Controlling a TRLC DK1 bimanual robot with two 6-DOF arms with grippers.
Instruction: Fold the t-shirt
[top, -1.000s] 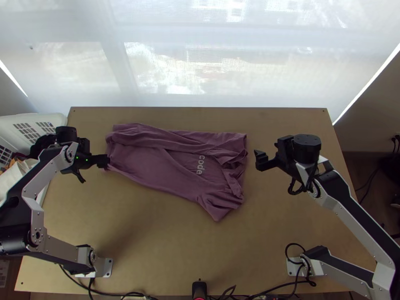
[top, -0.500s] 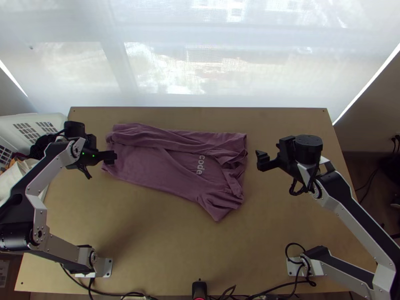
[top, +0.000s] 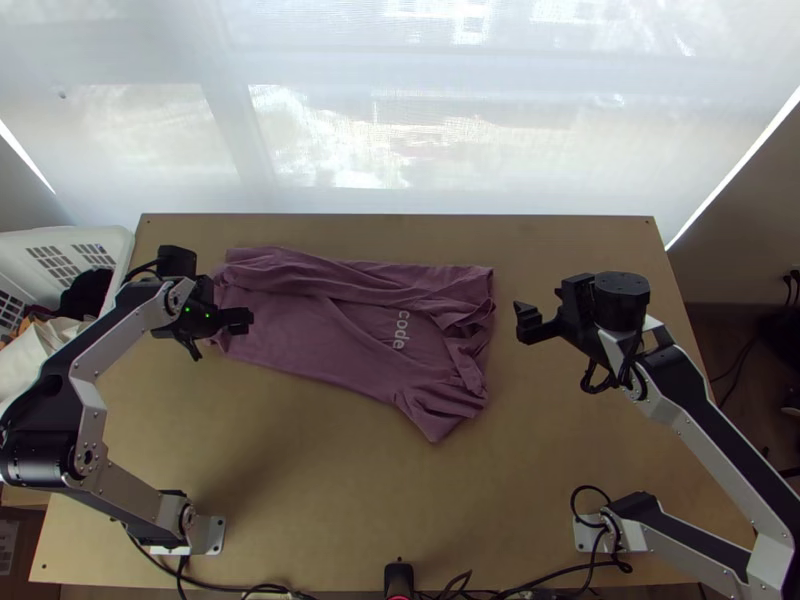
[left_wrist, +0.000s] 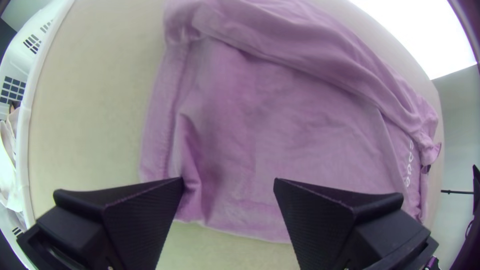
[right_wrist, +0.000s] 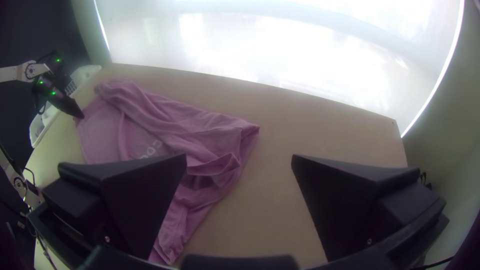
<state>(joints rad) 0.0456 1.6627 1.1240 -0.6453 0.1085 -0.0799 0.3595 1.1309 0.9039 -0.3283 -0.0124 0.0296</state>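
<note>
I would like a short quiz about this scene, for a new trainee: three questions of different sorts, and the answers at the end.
1. True or false: the left pincer is open above the shirt.

2. How does the shirt lie?
a) hanging in the air
b) on the table, with wrinkles
c) on the floor

3. Fill in the word: the white basket is nearer to the ____ pincer than to the other one.

Key: 1 true; 2 b; 3 left.
</note>
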